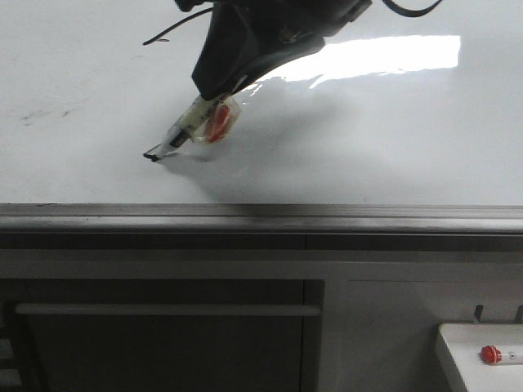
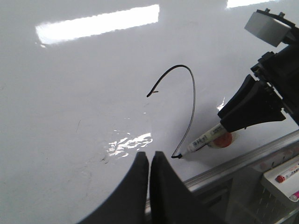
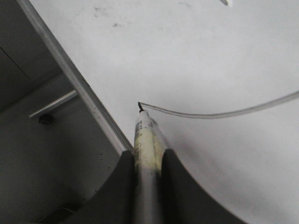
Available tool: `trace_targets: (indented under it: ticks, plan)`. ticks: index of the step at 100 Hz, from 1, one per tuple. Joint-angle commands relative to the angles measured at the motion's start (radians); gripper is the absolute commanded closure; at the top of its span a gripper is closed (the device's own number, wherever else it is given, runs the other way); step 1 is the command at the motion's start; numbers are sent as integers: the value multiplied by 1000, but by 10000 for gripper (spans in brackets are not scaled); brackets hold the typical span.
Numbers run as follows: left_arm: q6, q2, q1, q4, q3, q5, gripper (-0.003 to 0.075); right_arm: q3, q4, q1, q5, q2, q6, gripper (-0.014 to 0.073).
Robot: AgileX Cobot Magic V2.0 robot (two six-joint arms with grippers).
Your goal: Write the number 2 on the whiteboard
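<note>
The whiteboard (image 1: 392, 139) fills the front view, its grey ledge (image 1: 261, 214) along the near edge. My right gripper (image 1: 219, 88) is shut on a white marker (image 1: 192, 131) whose black tip touches the board near the ledge. In the left wrist view the number 2 (image 2: 193, 93) shows as a thin black line: a curved top and a long stroke running down to the marker (image 2: 205, 138) tip. The right wrist view shows the right gripper (image 3: 148, 156) clamping the marker (image 3: 147, 135), with the line (image 3: 210, 114) trailing from the tip. My left gripper (image 2: 149, 158) hovers over the board, shut and empty.
A small white tray (image 1: 458, 343) with a red-capped marker (image 1: 498, 354) sits below the board at the right. Faint grey smudges (image 1: 45, 113) mark the board's left side. A dark cabinet front (image 1: 163, 343) lies under the ledge.
</note>
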Motion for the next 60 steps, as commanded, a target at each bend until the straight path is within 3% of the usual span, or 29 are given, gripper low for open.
trace_targets:
  ticks: [1, 60]
  plan:
    - [-7, 11, 4, -8, -27, -78, 741, 1, -69, -58, -44, -47, -2, 664]
    - [-7, 11, 4, -8, -27, -78, 741, 157, -86, -317, 34, -313, -1, 664]
